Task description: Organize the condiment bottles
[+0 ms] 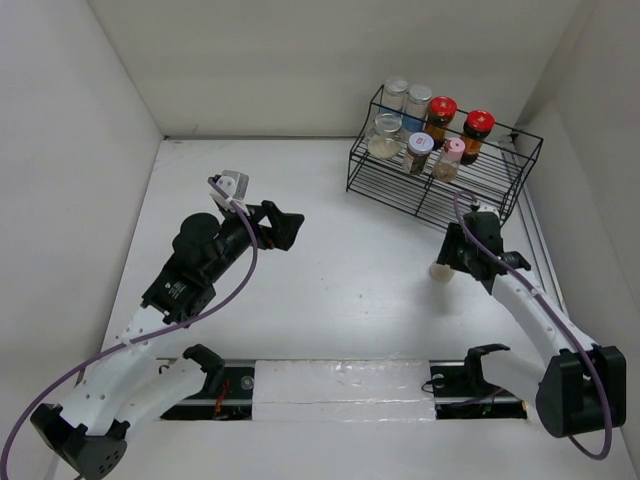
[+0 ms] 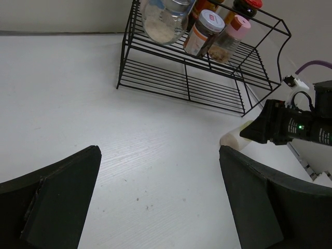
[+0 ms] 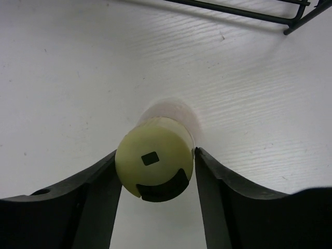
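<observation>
Bottles sit on the rack [image 1: 495,175] at the far right of the desk [image 1: 340,310]. Seven are there. Two silver-lid jars [image 1: 406,97] stand at the back of the top shelf. Two red-lid jars [image 1: 459,120] stand next to them, on their right. One step lower are the wide jar [image 1: 385,138], the white-lid jar [image 1: 419,152] and the pink-cap bottle [image 1: 452,158], all in a row.

One more bottle is off the rack. The yellow-green bottle [image 3: 154,165] is down by the desk, just in front of the rack's right end. It is tilted. The right end effector [image 3: 155,174] is clenched on it, with one finger pressed on each side of its cap. I cannot tell if its bottom touches the desk.

The left end effector [image 2: 161,202] is released, with its fingers spread wide and nothing between them. It hangs over the middle of the desk, well apart from the rack, and points toward the right arm. In the left wrist view the rack, the three lower bottles and the right end effector all show.
</observation>
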Controlling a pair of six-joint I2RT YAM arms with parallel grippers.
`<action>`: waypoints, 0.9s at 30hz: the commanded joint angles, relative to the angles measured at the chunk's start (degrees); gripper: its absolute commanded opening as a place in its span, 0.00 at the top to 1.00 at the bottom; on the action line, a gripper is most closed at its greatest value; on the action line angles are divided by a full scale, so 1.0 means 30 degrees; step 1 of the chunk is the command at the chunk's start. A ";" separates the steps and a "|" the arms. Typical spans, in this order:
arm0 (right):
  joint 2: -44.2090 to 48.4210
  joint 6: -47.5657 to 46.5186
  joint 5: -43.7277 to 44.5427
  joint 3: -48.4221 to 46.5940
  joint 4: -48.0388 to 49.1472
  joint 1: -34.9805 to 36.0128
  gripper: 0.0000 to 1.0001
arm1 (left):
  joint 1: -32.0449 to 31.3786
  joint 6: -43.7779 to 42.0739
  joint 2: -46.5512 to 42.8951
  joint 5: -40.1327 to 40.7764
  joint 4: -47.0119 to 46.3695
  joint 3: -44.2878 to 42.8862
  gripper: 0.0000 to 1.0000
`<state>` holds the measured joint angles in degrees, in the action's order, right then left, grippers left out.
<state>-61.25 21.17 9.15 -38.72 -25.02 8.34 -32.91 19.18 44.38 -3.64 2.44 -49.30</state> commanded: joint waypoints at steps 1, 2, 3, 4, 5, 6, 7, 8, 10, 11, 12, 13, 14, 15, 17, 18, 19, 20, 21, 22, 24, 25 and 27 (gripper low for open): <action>0.0963 0.0385 0.0877 -0.0013 0.0780 0.0150 0.41 | 0.0012 0.0140 -0.0292 -0.0105 -0.0724 -0.0764 0.07; 0.0965 0.0385 0.1051 -0.0013 0.1012 0.0150 0.43 | 0.0012 0.0140 -0.0292 -0.0105 -0.0724 -0.0764 0.07; 0.0965 0.0385 0.1401 -0.0245 0.0637 0.0150 0.47 | 0.0012 0.0140 -0.0292 -0.0105 -0.0724 -0.0764 0.07; 0.1168 0.0385 0.1404 -0.0973 -0.0121 0.0150 0.50 | 0.0012 0.0140 -0.0292 -0.0105 -0.0724 -0.0764 0.07; 0.1373 0.0211 0.1636 -0.1415 -0.0418 0.0150 0.50 | 0.0012 0.0140 -0.0292 -0.0105 -0.0724 -0.0764 0.07; 0.1549 0.0209 0.1638 -0.1942 -0.0711 0.0382 0.50 | 0.0012 0.0140 -0.0292 -0.0105 -0.0724 -0.0764 0.07; 0.1754 0.0006 0.1899 -0.3020 -0.0888 0.0704 0.50 | 0.0012 0.0140 -0.0292 -0.0105 -0.0724 -0.0764 0.07; 0.2191 -0.0286 0.1902 -0.3582 -0.0890 0.0881 0.50 | 0.0012 0.0140 -0.0292 -0.0279 -0.0724 -0.0764 0.07; 0.2371 -0.0464 0.2369 -0.4811 -0.0890 0.1232 0.50 | 0.0012 0.0140 -0.0118 -0.0281 -0.0724 -0.0764 0.07; 0.2371 -0.0667 0.2371 -0.6181 -0.1093 0.1234 0.50 | 0.0012 0.0140 -0.0116 -0.0281 -0.0724 -0.0764 0.07; 0.2371 -0.1046 0.2371 -0.6804 -0.0921 0.1234 0.50 | 0.0012 0.0140 -0.0116 -0.0281 -0.0724 -0.0764 0.07; 0.2168 -0.1224 0.2922 -0.7419 -0.0919 0.1234 0.50 | 0.0012 0.0140 -0.0116 -0.0484 -0.0724 -0.0764 0.07; 0.1905 -0.1226 0.3218 -0.8702 -0.0919 0.1234 0.50 | 0.0012 0.0140 -0.0116 -0.0486 -0.0724 -0.0764 0.07; 0.1351 -0.1661 0.3452 -0.9295 -0.0919 0.1031 0.50 | 0.0012 0.0140 -0.0116 -0.0486 -0.0724 -0.0764 0.07; 0.0646 -0.2103 0.3631 -1.0263 -0.0451 0.0420 0.50 | 0.0012 0.0140 -0.0116 -0.0486 -0.0724 -0.0764 0.07; -0.0314 -0.2105 0.3631 -1.1224 -0.0277 0.0095 0.49 | 0.0012 0.0140 0.0058 -0.0486 -0.0724 -0.0764 0.07; -0.0846 -0.2656 0.3196 -1.1698 -0.0275 -0.0256 0.49 | 0.0012 0.0140 0.0060 -0.0486 -0.0724 -0.0764 0.07; -0.1374 -0.2662 0.2640 -1.2167 -0.0275 -0.1043 0.49 | 0.0012 0.0140 0.0060 -0.0486 -0.0724 -0.0764 0.07; -0.1843 -0.2865 0.2432 -1.2984 -0.0275 -0.1370 0.49 | 0.0012 0.0140 0.0060 -0.0486 -0.0724 -0.0764 0.07; -0.2515 -0.3041 0.2255 -1.3224 -0.0275 -0.1605 0.49 | 0.0012 0.0140 0.0060 -0.0486 -0.0724 -0.0764 0.07; -0.2988 -0.3042 0.1700 -1.3400 -0.0072 -0.2451 0.49 | 0.0012 0.0140 0.0060 -0.0281 -0.0724 -0.0764 0.07; -0.3425 -0.3042 0.1407 -1.3605 -0.0070 -0.2747 0.49 | 0.0012 0.0140 0.0060 -0.0281 -0.0724 -0.0764 0.07; -0.4244 -0.3218 0.0531 -1.3839 0.0135 -0.3652 0.49 | 0.0012 0.0140 0.0060 -0.0281 -0.0724 -0.0764 0.07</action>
<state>-72.27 13.23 14.76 -77.08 -26.68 0.54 -32.91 19.20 44.58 -4.29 2.44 -49.30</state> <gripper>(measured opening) 0.558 0.937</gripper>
